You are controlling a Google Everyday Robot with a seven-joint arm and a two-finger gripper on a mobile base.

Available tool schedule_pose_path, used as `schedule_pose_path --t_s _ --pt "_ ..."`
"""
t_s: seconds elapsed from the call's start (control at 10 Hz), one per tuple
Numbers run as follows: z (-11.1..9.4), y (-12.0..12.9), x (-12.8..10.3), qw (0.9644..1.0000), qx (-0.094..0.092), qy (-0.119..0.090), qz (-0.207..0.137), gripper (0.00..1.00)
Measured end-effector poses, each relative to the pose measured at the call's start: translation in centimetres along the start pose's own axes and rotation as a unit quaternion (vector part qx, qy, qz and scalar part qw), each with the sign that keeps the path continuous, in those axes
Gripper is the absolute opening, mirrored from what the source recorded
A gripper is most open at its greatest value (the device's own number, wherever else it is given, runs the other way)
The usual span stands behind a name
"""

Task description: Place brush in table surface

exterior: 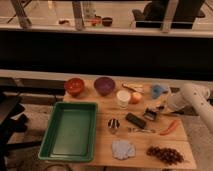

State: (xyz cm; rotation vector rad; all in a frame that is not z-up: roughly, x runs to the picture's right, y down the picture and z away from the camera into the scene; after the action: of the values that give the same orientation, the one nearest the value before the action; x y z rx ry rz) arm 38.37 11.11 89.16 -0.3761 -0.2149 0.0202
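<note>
Your gripper (pixel 161 108) sits right of centre in the frame, at the end of the white arm reaching in from the right edge, fingers clenched. The brush (pixel 150 114) is right at its tip, on or just above the table surface (pixel 106 111); you cannot tell from here whether the fingers actually pinch it. If you let go while it hangs clear of the wood, it may tip onto the black bar (pixel 135 120) just to its left or the thin utensil (pixel 141 130) below it. If you pull away while clenched, you could drag it toward the carrot-shaped piece (pixel 170 127).
</note>
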Motion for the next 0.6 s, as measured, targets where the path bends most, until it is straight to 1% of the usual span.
schedule_pose_path --t_s 0.6 --pt "-2.4 -1.4 0.2 0.9989 0.046 0.0 0.002 0.01"
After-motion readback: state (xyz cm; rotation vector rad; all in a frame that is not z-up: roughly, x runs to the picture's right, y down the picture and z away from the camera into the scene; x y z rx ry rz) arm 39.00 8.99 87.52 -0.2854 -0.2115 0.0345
